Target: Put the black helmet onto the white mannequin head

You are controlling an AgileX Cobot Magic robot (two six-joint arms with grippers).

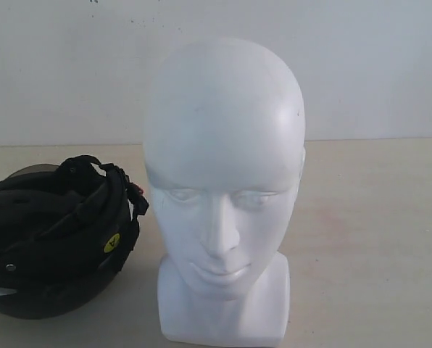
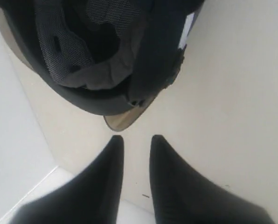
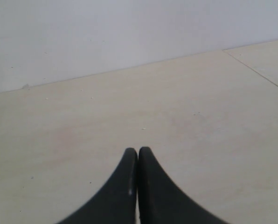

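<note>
The black helmet (image 1: 53,246), upturned beside the white mannequin head (image 1: 223,145), seems light but rigid, so its rim suits the left end effector (image 2: 136,138), slightly spread and empty.

One black helmet (image 1: 53,239) is counted, and one white mannequin head (image 1: 223,188). On the helmet, a single yellow round sticker (image 1: 111,243) is seen, and one smoky visor (image 2: 122,120) is made out at its rim. Two arms' grasping parts are counted in all: one left end effector (image 2: 136,140) in the left wrist view and one right end effector (image 3: 138,151) in the right wrist view. Two dark fingers (image 2: 106,172) are shown on each, four altogether. One tabletop (image 1: 368,239) is seen carrying the things.
</note>
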